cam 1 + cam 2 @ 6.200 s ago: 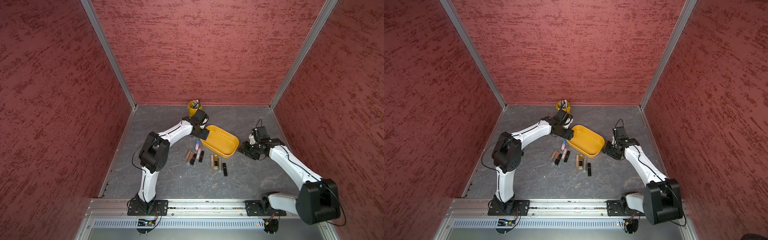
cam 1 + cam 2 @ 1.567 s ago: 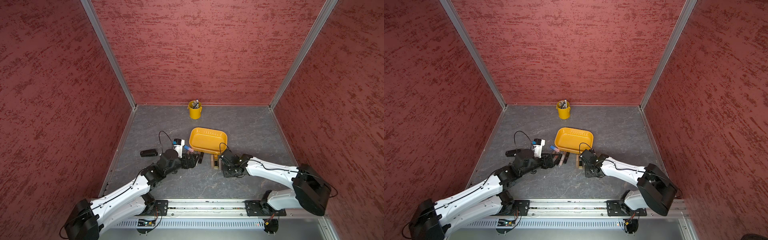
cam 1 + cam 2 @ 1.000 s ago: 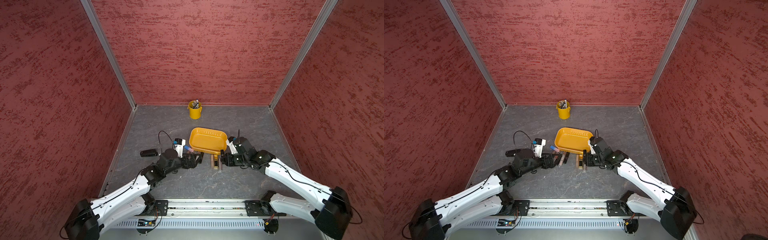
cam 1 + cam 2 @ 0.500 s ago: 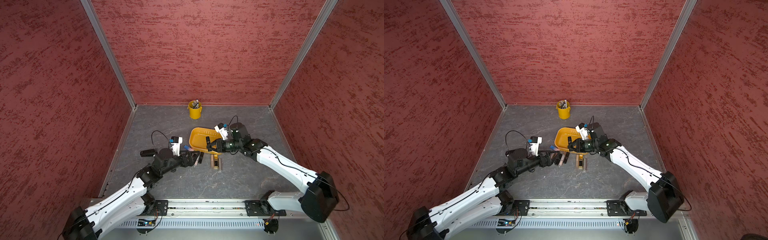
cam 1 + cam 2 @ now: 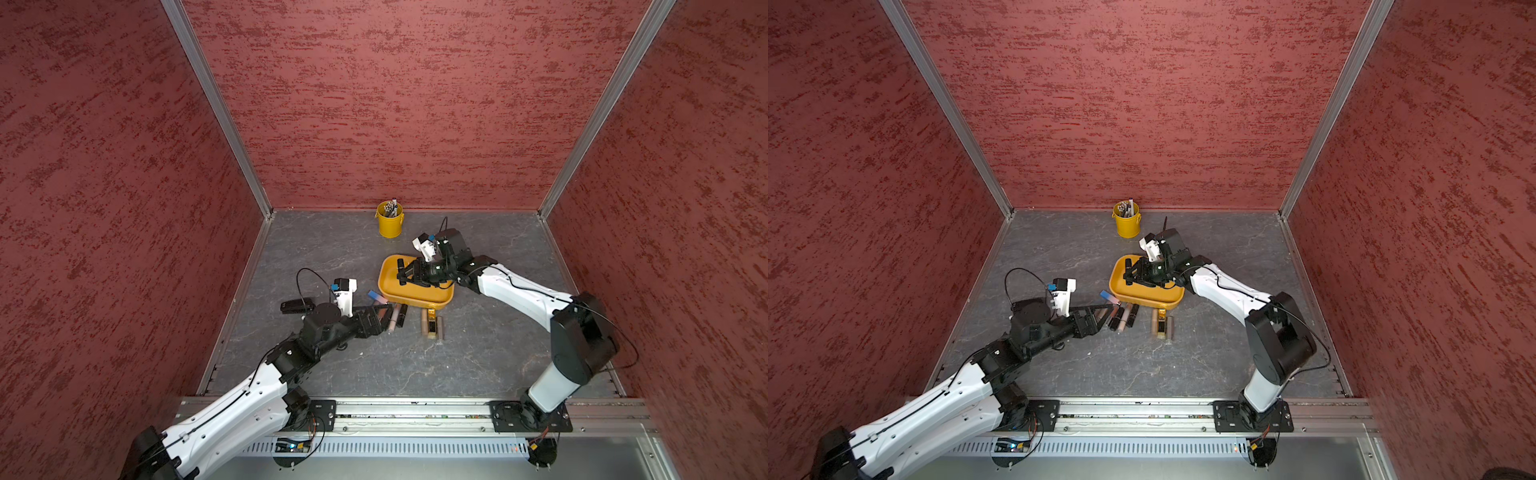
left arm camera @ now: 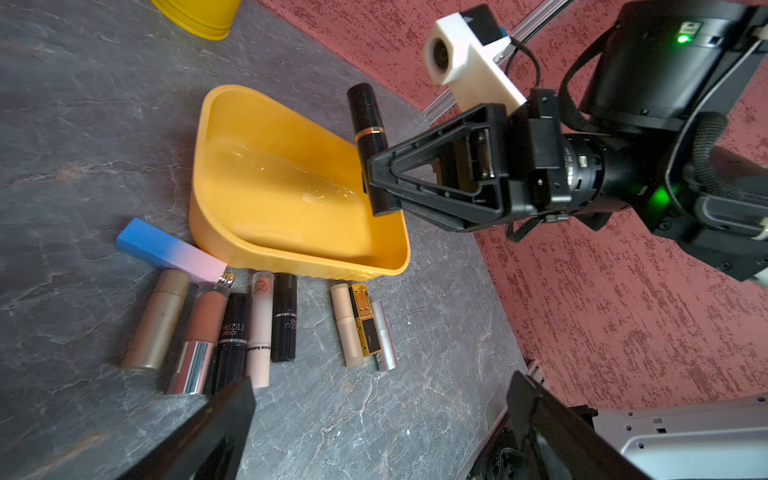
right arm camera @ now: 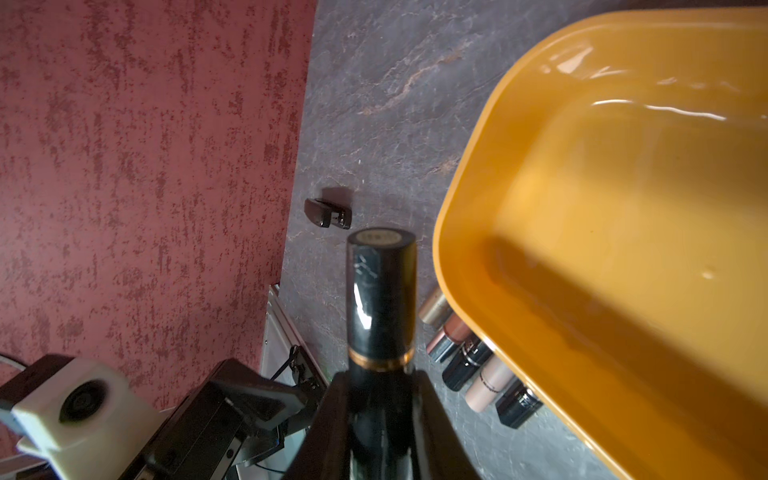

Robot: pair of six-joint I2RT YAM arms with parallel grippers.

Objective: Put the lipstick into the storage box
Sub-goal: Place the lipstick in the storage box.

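**A:** What carries everything?

**B:** A grey marbled bench (image 5: 374, 365). Around its middle sits the storage box (image 5: 415, 300), a shallow yellow-orange plastic tray with rounded corners. I can see nothing inside it, so I'd say no lipstick is stowed yet.

**A:** And the arms?

**B:** The right gripper (image 5: 402, 274) reaches over the box's left part, clenched on a black cylindrical lipstick with a gold band (image 6: 368, 120). It grips below the band, so the other end juts free. I'd judge that leaves room to lower the tube between the walls before letting go.

**A:** The other one?

**B:** The left gripper (image 5: 384, 318) is held up with its jaws spread wide, grasping nothing. It is near the row of loose lipstick tubes (image 6: 257, 328) lying along the box's front wall, probably ready to take the next one.

**A:** Any risk?

**B:** The tube is round, so released from high up it might roll or hop over the low rim.
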